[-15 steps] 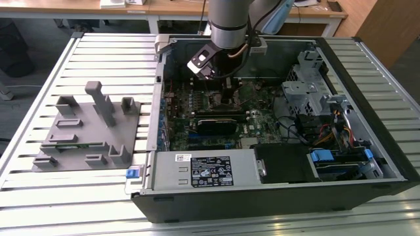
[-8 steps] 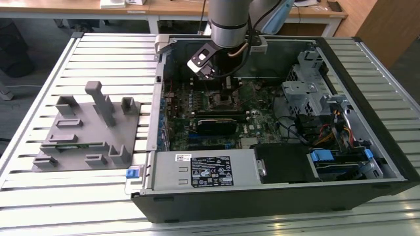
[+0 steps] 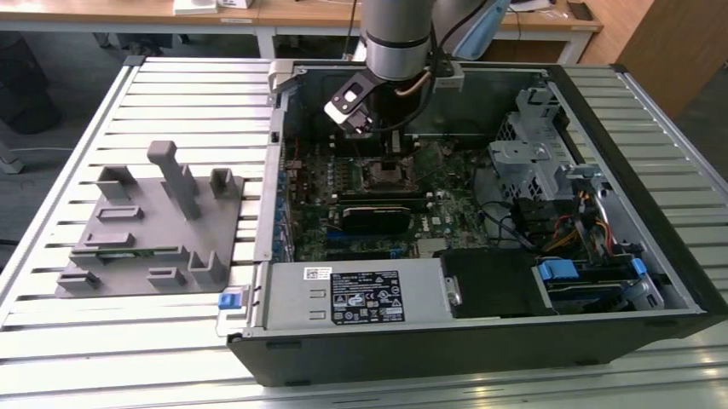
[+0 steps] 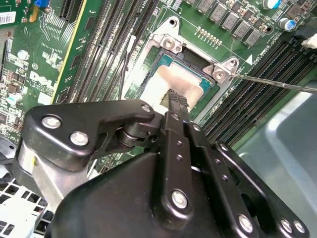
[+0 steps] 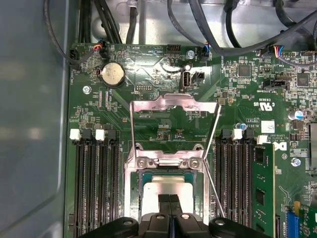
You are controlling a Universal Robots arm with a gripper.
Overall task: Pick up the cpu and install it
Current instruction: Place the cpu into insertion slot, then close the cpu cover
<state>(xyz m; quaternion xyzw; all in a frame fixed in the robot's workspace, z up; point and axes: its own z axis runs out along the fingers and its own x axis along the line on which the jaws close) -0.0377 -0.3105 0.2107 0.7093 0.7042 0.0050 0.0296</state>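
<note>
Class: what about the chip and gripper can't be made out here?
- First wrist view: part of the chip, covered by the gripper.
- Second wrist view: whether the gripper touches the chip; its own body blocks the contact.
- Exterior view: whether the socket holds the chip; too small.

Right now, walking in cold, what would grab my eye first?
The open computer case on the slatted table, with the arm reaching down into it. In the first wrist view, its black fingers are pressed together over the shiny cpu lying in the socket. A grey fixture stands on the table at the exterior view's left of the case.
</note>
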